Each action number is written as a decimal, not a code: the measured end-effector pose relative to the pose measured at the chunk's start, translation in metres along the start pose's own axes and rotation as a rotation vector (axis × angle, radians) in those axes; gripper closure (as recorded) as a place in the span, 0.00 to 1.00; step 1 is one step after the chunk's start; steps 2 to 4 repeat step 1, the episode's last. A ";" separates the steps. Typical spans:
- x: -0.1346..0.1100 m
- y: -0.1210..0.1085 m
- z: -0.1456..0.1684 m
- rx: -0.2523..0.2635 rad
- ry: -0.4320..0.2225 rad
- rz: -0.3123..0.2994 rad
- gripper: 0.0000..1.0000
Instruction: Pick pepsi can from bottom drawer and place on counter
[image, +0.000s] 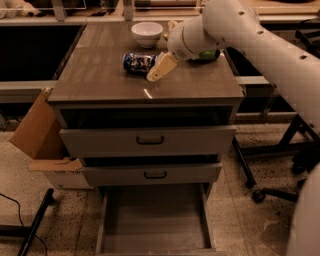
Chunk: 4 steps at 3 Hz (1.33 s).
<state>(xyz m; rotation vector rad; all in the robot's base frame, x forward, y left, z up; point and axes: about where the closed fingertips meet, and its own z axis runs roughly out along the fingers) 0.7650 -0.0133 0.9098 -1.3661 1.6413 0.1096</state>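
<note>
Pepsi can (138, 62): lies on its side on the counter (100, 75), out of the drawer; the carry looks done, in your judgement only the retreat remains

Gripper (159, 69): hangs low just right of the pepsi can, angled down toward the wood; it is spread open, but you cannot tell from this view whether it brushes the can's near end; it does not appear to be carrying anything

Bottom drawer (155, 225): well below the pepsi can, pulled out at the foot of the cabinet; its grey floor shows nothing inside

Neighbours: a white bowl (147, 33) sits behind the pepsi can; a green object (206, 54) lies to the can's right, partly hidden by the arm; a cardboard box (35, 125) leans on the cabinet, down and left of the can

Step in hand: clear the gripper off the pepsi can; draw it straight up before you swing it sideways, since a can on its side is likely to roll at a light nudge

Watch for: a sideways sweep toward the pepsi can could push it leftward across the counter; a backward sweep could knock the bowl behind the can; go slowly until you see open wood between gripper and can
</note>
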 end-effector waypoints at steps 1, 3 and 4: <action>-0.010 -0.001 -0.033 0.083 -0.025 -0.032 0.00; -0.010 -0.001 -0.033 0.083 -0.025 -0.032 0.00; -0.010 -0.001 -0.033 0.083 -0.025 -0.032 0.00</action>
